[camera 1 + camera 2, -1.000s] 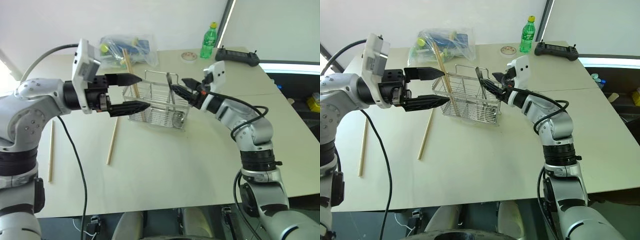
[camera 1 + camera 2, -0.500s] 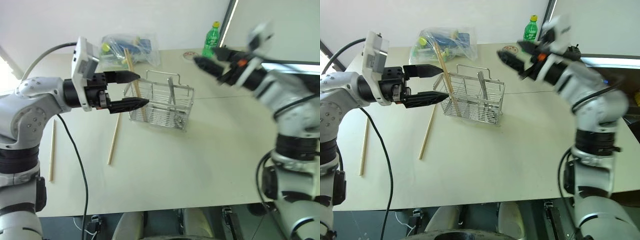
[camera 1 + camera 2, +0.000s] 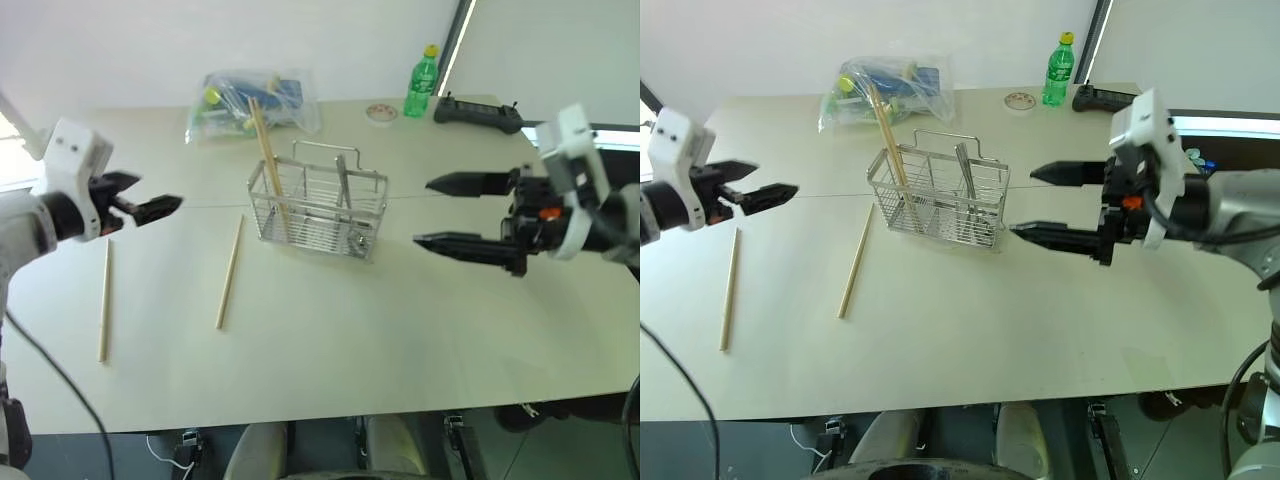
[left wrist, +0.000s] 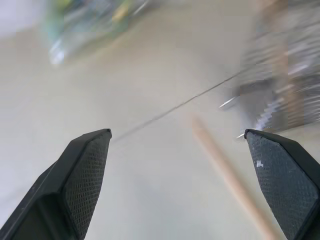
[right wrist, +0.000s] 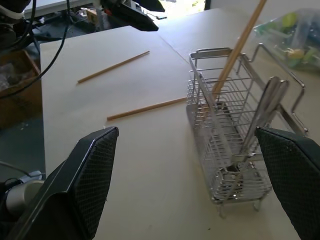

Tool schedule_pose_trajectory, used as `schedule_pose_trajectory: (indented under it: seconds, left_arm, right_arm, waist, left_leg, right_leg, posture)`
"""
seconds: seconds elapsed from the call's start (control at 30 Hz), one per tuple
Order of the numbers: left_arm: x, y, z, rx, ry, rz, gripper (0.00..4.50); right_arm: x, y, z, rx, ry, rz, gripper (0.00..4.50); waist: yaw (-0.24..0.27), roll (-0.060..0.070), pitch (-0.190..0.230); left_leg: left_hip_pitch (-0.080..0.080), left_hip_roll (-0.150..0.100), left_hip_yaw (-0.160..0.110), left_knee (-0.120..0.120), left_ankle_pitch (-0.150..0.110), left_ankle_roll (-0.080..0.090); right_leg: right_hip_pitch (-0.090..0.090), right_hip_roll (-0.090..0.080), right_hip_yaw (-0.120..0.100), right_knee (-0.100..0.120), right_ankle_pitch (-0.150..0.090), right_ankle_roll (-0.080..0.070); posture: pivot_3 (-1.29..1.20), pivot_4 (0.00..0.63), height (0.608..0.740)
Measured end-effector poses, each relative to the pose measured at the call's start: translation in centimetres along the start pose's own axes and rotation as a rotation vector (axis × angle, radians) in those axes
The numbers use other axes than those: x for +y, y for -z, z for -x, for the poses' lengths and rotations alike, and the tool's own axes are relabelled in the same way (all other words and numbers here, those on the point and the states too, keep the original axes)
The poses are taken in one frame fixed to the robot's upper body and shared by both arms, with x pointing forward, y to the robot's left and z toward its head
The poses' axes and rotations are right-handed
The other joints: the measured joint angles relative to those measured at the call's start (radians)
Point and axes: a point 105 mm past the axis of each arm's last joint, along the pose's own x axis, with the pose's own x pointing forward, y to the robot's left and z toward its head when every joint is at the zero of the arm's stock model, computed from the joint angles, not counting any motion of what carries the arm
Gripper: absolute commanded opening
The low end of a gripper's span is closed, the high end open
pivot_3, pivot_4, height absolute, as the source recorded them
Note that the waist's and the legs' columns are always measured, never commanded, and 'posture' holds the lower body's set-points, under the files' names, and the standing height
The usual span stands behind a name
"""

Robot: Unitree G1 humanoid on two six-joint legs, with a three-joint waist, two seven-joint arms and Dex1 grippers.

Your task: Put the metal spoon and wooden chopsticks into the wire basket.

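I see the wire basket (image 3: 318, 205) standing upright near the middle of the table (image 3: 400, 320), with the metal spoon (image 5: 260, 125) propped inside its right part, bowl down and handle leaning up against the wires. Two of the wooden chopsticks (image 3: 268, 160) stand tilted in the basket's left end, their tops sticking well above the rim. The other two lie flat on the table to the basket's left: one (image 3: 229, 272) just beside the basket, the other (image 3: 104, 299) farther out toward the table's left edge.

My left gripper (image 3: 150, 198) hangs above the table's left side with its two fingers spread and nothing between them, well apart from the basket; the outer chopstick lies below and slightly in front of it. My right gripper (image 3: 440, 213) is off to the basket's right, pointing toward it, fingers wide apart and empty, near the basket but not touching it
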Motion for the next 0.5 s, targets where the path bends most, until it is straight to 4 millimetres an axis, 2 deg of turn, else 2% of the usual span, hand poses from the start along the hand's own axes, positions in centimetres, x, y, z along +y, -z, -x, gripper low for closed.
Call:
schedule_pose_trajectory:
  seconds: [0.07, 0.13, 0.33, 0.5]
  left_arm:
    - [1.9, 1.8, -0.2, 0.080, -0.117, 0.057, 4.50]
    - [2.8, 2.9, -0.5, 0.125, -0.174, 0.101, 4.50]
    - [5.2, 4.8, -3.4, 0.210, -0.273, 0.298, 4.50]
    - [6.4, 5.4, -5.4, 0.258, -0.334, 0.375, 4.50]
  right_arm:
    - [0.5, 0.8, -0.2, 0.022, -0.003, -0.008, 4.47]
    - [0.8, 1.0, -0.4, 0.027, -0.011, -0.005, 4.47]
    - [0.8, 1.0, -1.0, 0.002, 0.004, -0.015, 4.47]
    - [0.8, 1.1, -1.4, -0.013, 0.024, -0.034, 4.47]
  waist:
    - [0.008, -0.001, 0.000]
    - [0.016, -0.001, 0.000]
    - [0.017, -0.004, -0.001]
    - [0.014, -0.005, -0.001]
  left_leg:
    - [0.000, 0.000, 0.000, 0.000, 0.000, 0.000]
    - [-0.001, -0.001, 0.000, 0.000, 0.000, 0.000]
    - [-0.002, -0.004, -0.001, 0.000, 0.000, -0.001]
    - [-0.002, -0.005, -0.001, -0.001, 0.000, -0.001]
  right_leg:
    - [0.000, 0.000, 0.000, 0.000, 0.000, 0.000]
    - [-0.001, -0.001, 0.000, -0.001, 0.001, -0.001]
    - [-0.001, -0.002, -0.001, 0.000, 0.004, 0.001]
    - [-0.003, -0.002, -0.001, 0.000, 0.004, 0.002]
  posture:
    - [0.00, 0.150, 0.702]
    - [0.00, 0.150, 0.702]
    - [0.00, 0.150, 0.702]
    - [0.00, 0.150, 0.702]
